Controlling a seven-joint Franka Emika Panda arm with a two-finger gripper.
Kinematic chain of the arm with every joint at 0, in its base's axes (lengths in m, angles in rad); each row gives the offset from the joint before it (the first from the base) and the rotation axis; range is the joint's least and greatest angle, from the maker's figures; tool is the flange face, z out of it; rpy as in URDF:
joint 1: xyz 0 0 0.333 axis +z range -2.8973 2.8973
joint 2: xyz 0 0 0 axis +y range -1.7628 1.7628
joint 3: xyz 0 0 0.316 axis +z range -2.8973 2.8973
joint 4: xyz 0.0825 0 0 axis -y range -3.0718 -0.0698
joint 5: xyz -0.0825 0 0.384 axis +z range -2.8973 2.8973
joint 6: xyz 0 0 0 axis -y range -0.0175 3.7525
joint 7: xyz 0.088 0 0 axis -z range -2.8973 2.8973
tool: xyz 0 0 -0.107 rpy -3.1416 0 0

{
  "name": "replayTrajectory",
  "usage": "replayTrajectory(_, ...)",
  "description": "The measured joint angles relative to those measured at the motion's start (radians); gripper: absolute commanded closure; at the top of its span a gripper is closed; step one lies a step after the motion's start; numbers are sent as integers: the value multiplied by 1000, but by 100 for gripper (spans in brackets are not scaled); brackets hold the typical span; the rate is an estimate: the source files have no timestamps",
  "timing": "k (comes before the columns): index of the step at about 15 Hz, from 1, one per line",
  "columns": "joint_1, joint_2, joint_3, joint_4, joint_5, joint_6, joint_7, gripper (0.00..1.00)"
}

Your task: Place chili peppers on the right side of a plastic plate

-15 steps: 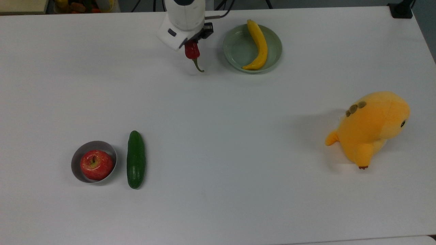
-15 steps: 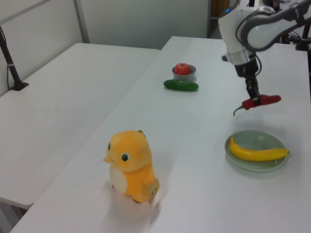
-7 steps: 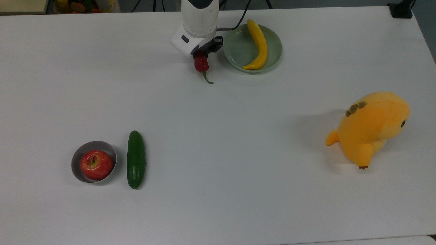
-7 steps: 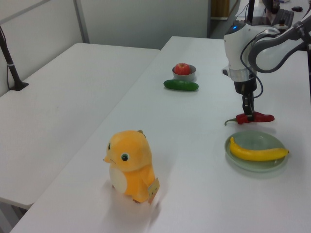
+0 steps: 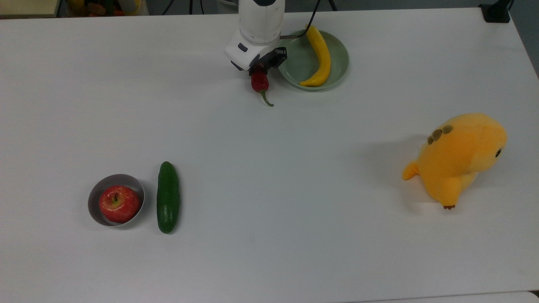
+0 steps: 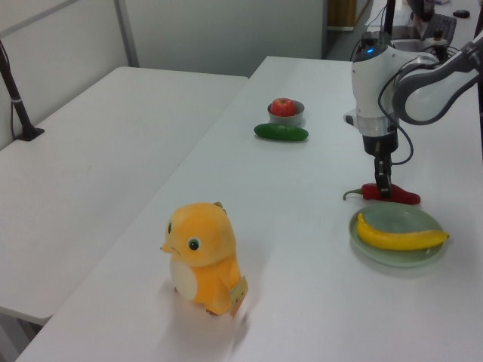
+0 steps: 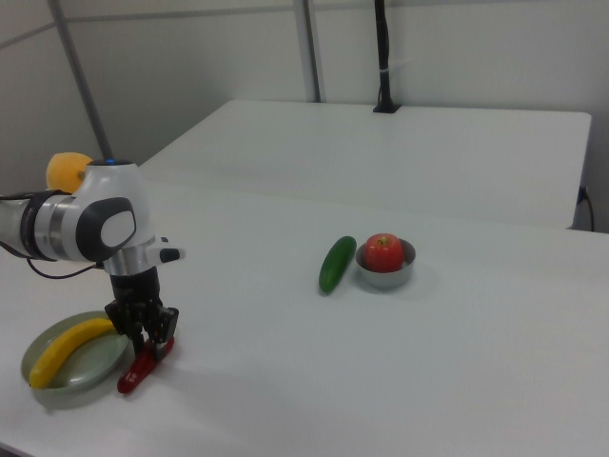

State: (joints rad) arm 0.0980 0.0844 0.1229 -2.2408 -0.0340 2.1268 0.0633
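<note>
While clamped on the chili (image 5: 260, 81), hangs low over the table (image 5: 269, 176) in the top view: gripper (image 5: 262, 70), jaws closed on the red body, green stem curling toward the bottom edge. Just beside the plate (image 5: 341, 63), at the top view's left of its rim, apart from it or barely touching; cannot tell which. Across the plate, a banana (image 5: 321, 54), one tip over the far rim. Toward the lower left of the top view, a cucumber (image 5: 168, 197) next to a grey bowl (image 5: 95, 195) with an apple (image 5: 119, 203) inside. At the top view's right, well apart, an orange plush toy (image 5: 459, 156).

Seen in the left view: gripper (image 6: 383, 185) pointing straight down, fingers pinched on the chili (image 6: 391, 194) near its stem end. Chili lying level, at or just above the table (image 6: 287, 249), on the far side of the plate (image 6: 385, 255) and close to its rim. Banana (image 6: 400, 237) inside the plate. Cucumber (image 6: 281, 132) and bowl (image 6: 287, 117) farther back; plush toy (image 6: 202, 256) in front.

Seen in the right view: gripper (image 7: 147, 340) gripping the chili (image 7: 141, 367), which slants down toward the near edge just at the right view's right of the plate (image 7: 67, 388). Banana (image 7: 65, 348) in the plate, cucumber (image 7: 336, 263) touching or nearly touching the bowl (image 7: 385, 276).
</note>
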Motion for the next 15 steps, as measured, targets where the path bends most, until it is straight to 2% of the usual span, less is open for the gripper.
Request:
replayTrajectory(3, 0, -8, 11, -11, 0, -6, 2, 89)
replayTrajectory(7, 0, -14, 13, -15, 0, -45, 2, 63)
replayTrajectory(9, 0, -14, 13, -15, 0, -49, 3, 38)
replayTrajectory(11, -4, -14, 13, -18, 0, -63, 5, 0)
replayTrajectory(15, -38, -34, 11, 40, 0, -196, 7, 0)
